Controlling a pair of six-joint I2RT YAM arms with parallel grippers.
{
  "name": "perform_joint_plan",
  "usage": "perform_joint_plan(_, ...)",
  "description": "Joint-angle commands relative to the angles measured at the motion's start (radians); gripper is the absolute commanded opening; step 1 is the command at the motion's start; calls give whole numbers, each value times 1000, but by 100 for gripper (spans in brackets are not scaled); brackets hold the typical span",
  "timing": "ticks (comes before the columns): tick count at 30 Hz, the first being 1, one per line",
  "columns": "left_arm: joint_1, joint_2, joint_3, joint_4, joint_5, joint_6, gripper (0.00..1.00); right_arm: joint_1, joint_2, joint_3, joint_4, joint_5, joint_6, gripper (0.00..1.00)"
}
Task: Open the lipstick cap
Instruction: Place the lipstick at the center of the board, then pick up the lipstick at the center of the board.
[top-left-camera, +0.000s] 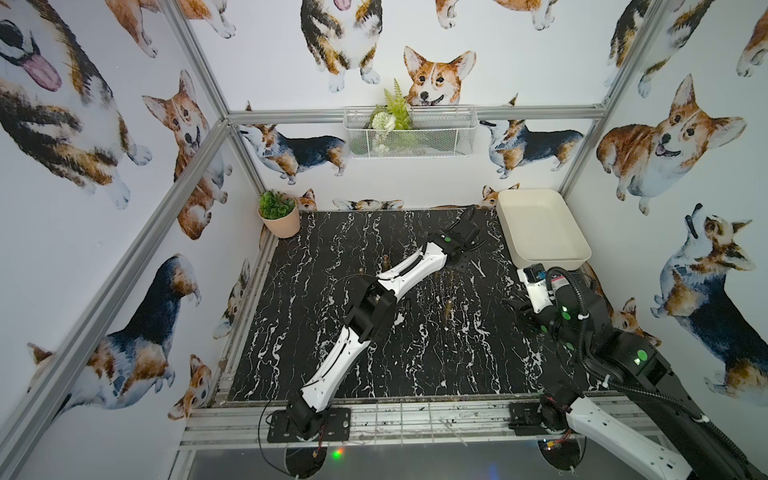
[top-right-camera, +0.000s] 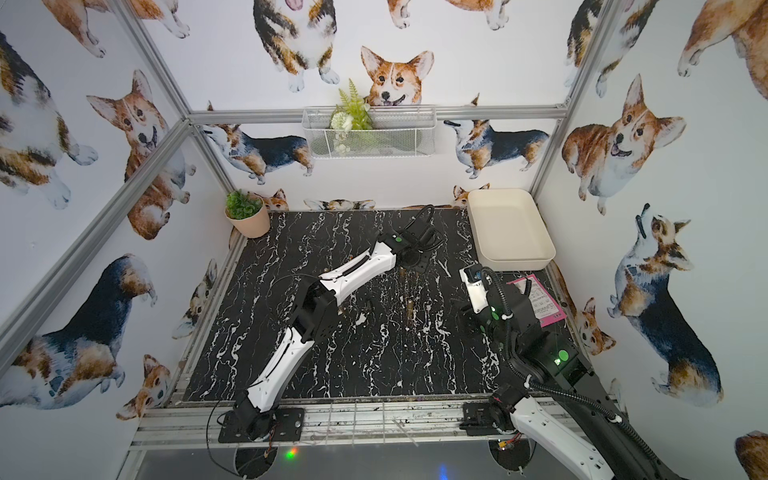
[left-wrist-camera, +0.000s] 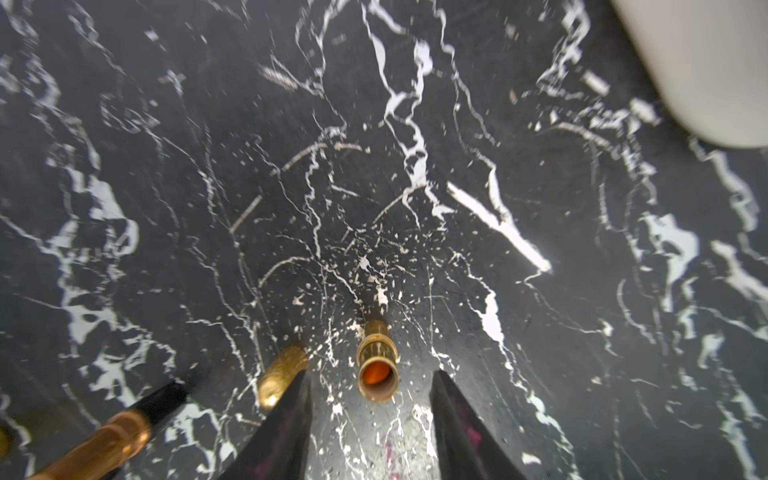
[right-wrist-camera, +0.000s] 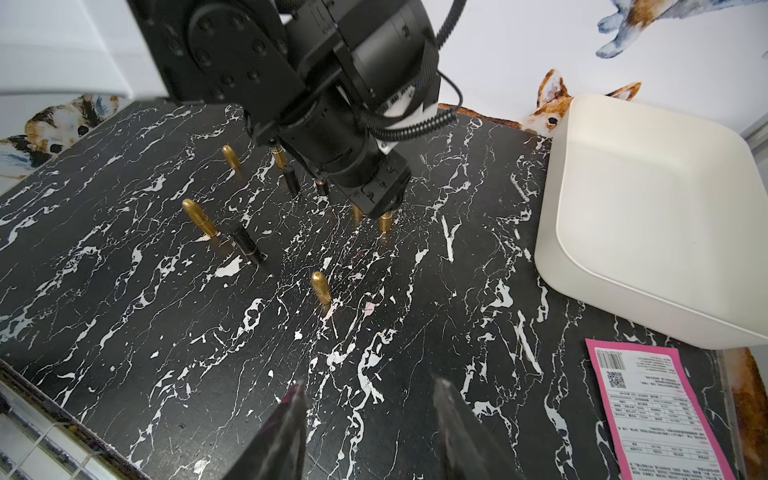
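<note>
Black marble tabletop (top-left-camera: 291, 332): bare along its left and near edges; an aluminium rail (top-left-camera: 395, 419) runs along the near edge.
Potted plant (top-left-camera: 278, 216): far-left corner, well apart from both arms.
Gold lipstick pieces (right-wrist-camera: 199, 218): bullet-shaped and upright, scattered mid-table. One has a black tube (right-wrist-camera: 245, 245) just beside it, and another (right-wrist-camera: 322, 287) stands alone with clear marble all round.
Black-and-copper lipstick (left-wrist-camera: 112, 436): blurred and cut off by the frame edge in the left wrist view.
Gold cap (left-wrist-camera: 282, 376): rounded end up, just beside the tube on the outer side of one finger (left-wrist-camera: 291, 424), which partly hides it. Contact cannot be told.
Left gripper (left-wrist-camera: 372, 372): pointed down at the marble with jaws parted, gripping nothing.
Lipstick tube (left-wrist-camera: 377, 365): gold, standing between the parted fingers with a gap on either side. Its long axis is vertical, the open mouth is up and orange-red shows inside.
Left arm (right-wrist-camera: 332, 124): hides the pieces behind it in the right wrist view.
Right gripper (right-wrist-camera: 370, 395): over the near-right marble, jaws apart with nothing between them and bare tabletop ahead.
White tub (right-wrist-camera: 602, 291): far-right corner, along the right edge.
Pink shipping label (right-wrist-camera: 648, 407): flat on the marble, just nearer than the tub and cut off by the frame.
Hard to make out: in both top views the left wrist covers the tube and fingertips.
</note>
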Motion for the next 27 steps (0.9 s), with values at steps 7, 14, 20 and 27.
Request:
perform_joint_plan(7, 49, -227, -30, -125, 117, 0, 57, 1, 78, 62, 38, -41, 1, 50)
perform_joint_plan(14, 82, -462, -241, -214, 171, 16, 62, 28, 210, 136, 125, -114, 5, 49)
perform_joint_plan(20, 194, -703, -538, -202, 238, -28, 63, 136, 329, 184, 252, -97, 14, 49)
perform_joint_plan(27, 285, -874, -738, -283, 284, -15, 65, 206, 469, 224, 328, -141, 40, 48)
